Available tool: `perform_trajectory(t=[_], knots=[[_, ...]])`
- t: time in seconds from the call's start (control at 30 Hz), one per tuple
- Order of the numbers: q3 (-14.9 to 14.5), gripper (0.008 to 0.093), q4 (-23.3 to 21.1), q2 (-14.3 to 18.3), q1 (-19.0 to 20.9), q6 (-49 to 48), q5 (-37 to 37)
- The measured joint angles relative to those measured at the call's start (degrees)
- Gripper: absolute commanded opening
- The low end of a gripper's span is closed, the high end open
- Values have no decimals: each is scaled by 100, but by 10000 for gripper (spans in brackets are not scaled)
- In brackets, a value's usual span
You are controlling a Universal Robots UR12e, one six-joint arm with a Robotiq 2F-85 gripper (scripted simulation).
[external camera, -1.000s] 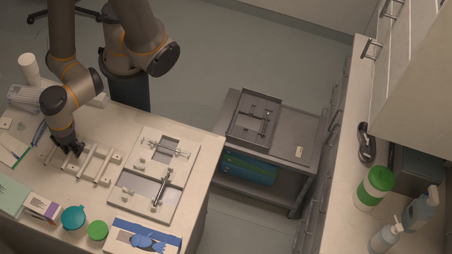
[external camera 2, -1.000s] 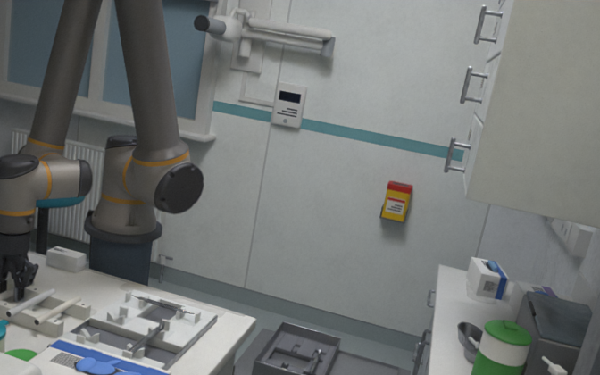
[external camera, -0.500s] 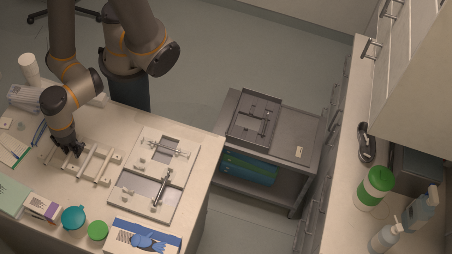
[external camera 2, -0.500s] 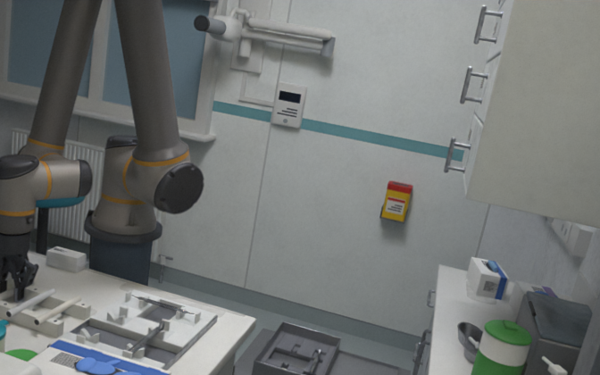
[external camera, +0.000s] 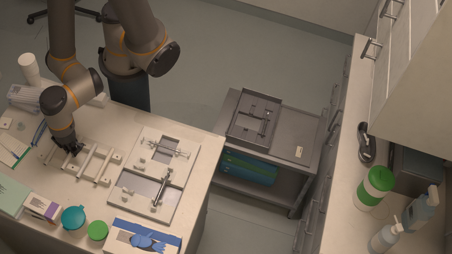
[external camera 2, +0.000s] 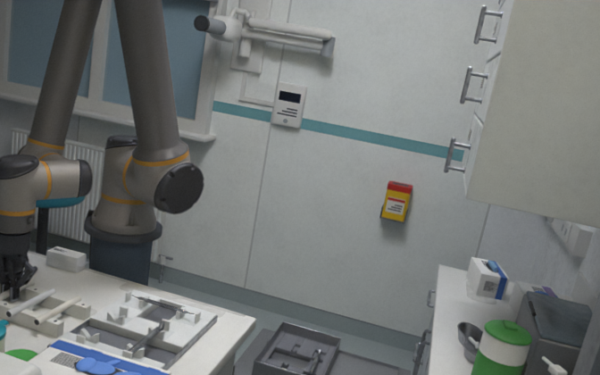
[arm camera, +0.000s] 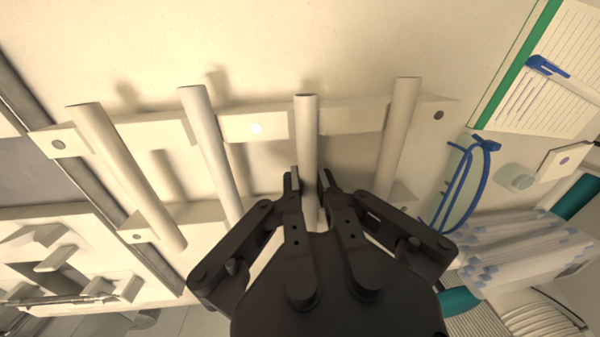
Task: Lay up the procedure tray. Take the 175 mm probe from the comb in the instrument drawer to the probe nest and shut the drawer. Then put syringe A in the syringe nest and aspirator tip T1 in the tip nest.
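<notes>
An aspirator tip (arm camera: 305, 138) is partly covered by my fingers; it is a white tube, the second from the left of several on the tip rack (external camera: 80, 157) at the left of the table. The other tubes (external camera: 87, 160) lie parallel in their notches. The procedure tray (external camera: 154, 172) sits to the right of the rack, with a thin probe (external camera: 165, 147) across its far nest and a grey syringe (external camera: 161, 188) in its near nest. My gripper (arm camera: 306, 178) (external camera: 73, 150) is down on the rack, closed around that aspirator tip.
A steel cart (external camera: 271, 142) beyond the table's right edge carries a grey instrument drawer insert (external camera: 254, 120). A glove box (external camera: 142, 239), two lidded jars (external camera: 73, 218) and a notepad (external camera: 11, 150) crowd the table's near and left edges. Blue glasses (arm camera: 463, 184) lie by the rack.
</notes>
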Motion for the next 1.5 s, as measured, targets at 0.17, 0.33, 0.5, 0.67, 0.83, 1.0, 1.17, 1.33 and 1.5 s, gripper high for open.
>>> perform_trajectory(t=[0.17,0.33,0.5,0.67,0.83,1.0,1.17,1.33,1.5], knots=[[0,80,0,0,0,0,0],[0,80,3,-2,0,0,1],[0,80,34,-30,0,0,3],[-3,80,115,-106,0,0,3],[-10,80,255,-238,0,0,3],[-23,80,452,-423,0,0,3],[-43,80,695,-645,0,0,3],[-71,80,963,-887,0,0,3],[-105,80,1235,-1126,1,0,3]])
